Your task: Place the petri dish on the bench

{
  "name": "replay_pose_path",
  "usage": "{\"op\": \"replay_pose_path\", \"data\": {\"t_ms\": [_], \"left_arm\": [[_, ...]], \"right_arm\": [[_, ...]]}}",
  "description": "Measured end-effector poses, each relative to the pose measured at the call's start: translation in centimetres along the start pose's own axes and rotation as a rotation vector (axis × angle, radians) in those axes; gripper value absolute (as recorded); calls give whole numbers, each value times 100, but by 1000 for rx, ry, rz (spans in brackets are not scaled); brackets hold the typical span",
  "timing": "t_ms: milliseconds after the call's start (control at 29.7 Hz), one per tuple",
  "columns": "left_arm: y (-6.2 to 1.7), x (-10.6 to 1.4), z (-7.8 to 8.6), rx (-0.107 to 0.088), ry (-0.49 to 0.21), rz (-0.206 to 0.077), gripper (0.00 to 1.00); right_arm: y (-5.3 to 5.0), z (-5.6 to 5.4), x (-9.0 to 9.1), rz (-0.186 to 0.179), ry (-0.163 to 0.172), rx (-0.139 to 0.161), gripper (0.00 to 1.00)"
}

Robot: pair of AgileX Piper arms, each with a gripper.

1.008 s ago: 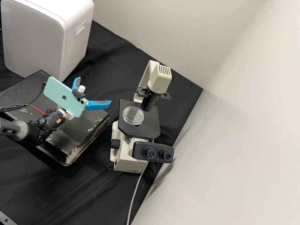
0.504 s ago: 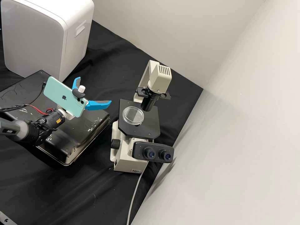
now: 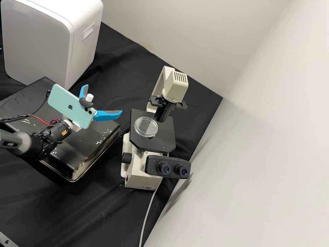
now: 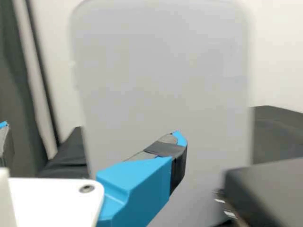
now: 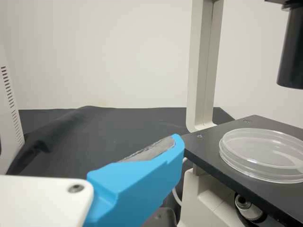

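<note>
At 10 o'clock on the black-draped bench [image 3: 68, 212], seen from the high view, we list one white boxy appliance [image 3: 51, 37].

Left gripper [image 4: 90, 130]: faces that appliance at close range in its own wrist view, jaws apart.

At 9 o'clock we enter a flat black case [image 3: 85, 151] with a glossy lid. Above it is the right arm, a mint-green phone [image 3: 70, 104] mounted at its wrist.

Right gripper [image 3: 102, 98]: over the case's 3 o'clock edge, jaws spread wide, aimed toward 3 o'clock.

At the centre we record one beige inverted microscope [image 3: 137, 171]. Its black stage [image 3: 166, 139] is level, with twin eyepieces [image 3: 169, 168] at the stage's 6 o'clock.

Petri dish [image 3: 146, 126]: clear, lying flat on the stage toward its 10 o'clock corner. It is just beside the black condenser [image 3: 161, 111], which stands at its 1 o'clock, and apart from the right gripper.

One grey cable [image 3: 147, 212] runs from the microscope's base toward 6 o'clock.
</note>
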Motion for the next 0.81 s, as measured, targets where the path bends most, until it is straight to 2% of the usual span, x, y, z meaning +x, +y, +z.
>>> {"op": "replay_pose_path", "data": {"t_ms": [67, 134, 168, 235, 336, 471, 571, 672, 706, 807], "left_arm": [[-12, -103, 35, 10, -23, -1, 100], [-24, -211, 62, 12, -46, 3, 100], [-47, -290, 90, 10, -72, 4, 100], [-61, -369, 117, 2, -98, 12, 100], [-115, -524, 207, 8, -181, 24, 100], [-191, -653, 300, 29, -271, 12, 100], [-221, -748, 336, 43, -317, 9, 100], [-196, -815, 358, 33, -347, 38, 100], [-171, -832, 371, 35, -360, 57, 100], [-125, -861, 403, 41, -389, 93, 100]], "right_arm": [[0, 0, 0, 0, 0, 0, 100], [0, 0, 0, 0, 0, 0, 100], [0, 0, 0, 0, 0, 0, 100], [0, 0, 0, 0, 0, 0, 100], [0, 0, 0, 0, 0, 0, 100], [0, 0, 0, 0, 0, 0, 100], [0, 0, 0, 0, 0, 0, 100], [0, 0, 0, 0, 0, 0, 100], [0, 0, 0, 0, 0, 0, 100], [0, 0, 0, 0, 0, 0, 100]]}}
